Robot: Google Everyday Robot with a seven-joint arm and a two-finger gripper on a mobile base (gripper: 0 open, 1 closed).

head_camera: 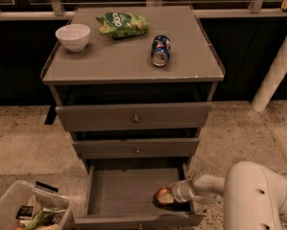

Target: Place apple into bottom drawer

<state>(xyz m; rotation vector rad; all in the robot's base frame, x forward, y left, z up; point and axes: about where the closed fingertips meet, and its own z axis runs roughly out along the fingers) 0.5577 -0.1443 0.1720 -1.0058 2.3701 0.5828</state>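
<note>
Jaws open at the round reddish apple (162,196) (yellowish patches) inside the flat grey bottom drawer (124,190).

The single arm (208,185) comes in from the lower right. Its bulky white housing (258,195) sits well behind the gripper and to the gripper's right. From that housing a slimmer white link runs leftward and slightly down to a pale wrist collar (181,191) just behind the gripper (169,195). The gripper points left, tilted steeply down and held low. It is opening at the apple (161,196), which sits at its tip and touches it.
</note>
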